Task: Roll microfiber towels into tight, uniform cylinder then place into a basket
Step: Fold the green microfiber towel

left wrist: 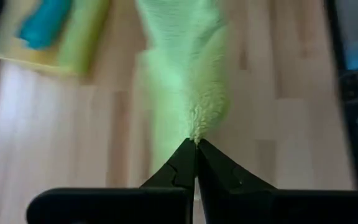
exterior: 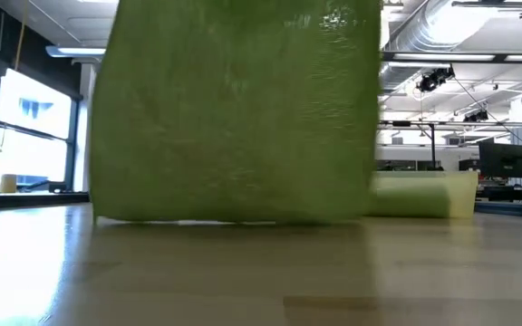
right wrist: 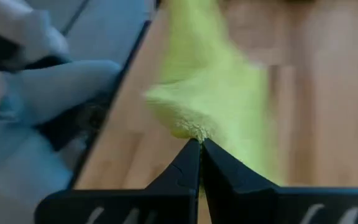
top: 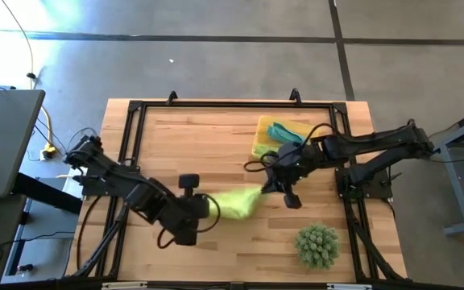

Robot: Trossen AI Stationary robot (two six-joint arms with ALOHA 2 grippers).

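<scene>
Lime-green towel (top: 237, 203): frame centre, stretched between arms above table, likely tensioned for rolling. Left gripper (left wrist: 196, 144): clamped on one corner. Right gripper (right wrist: 199, 142): clamped on opposite corner. Basket (top: 259, 137): upper right of centre, holds teal towel (top: 284, 134).

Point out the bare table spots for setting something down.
Free: the far-left table stretch beside the yellow tray, and the near strip left of the spiky plant. Crowded: the middle, where both claws pinch the green towel.

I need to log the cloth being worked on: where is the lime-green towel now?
In the high view, the lime-green towel hangs mid-table between the left hand and right hand.
</scene>
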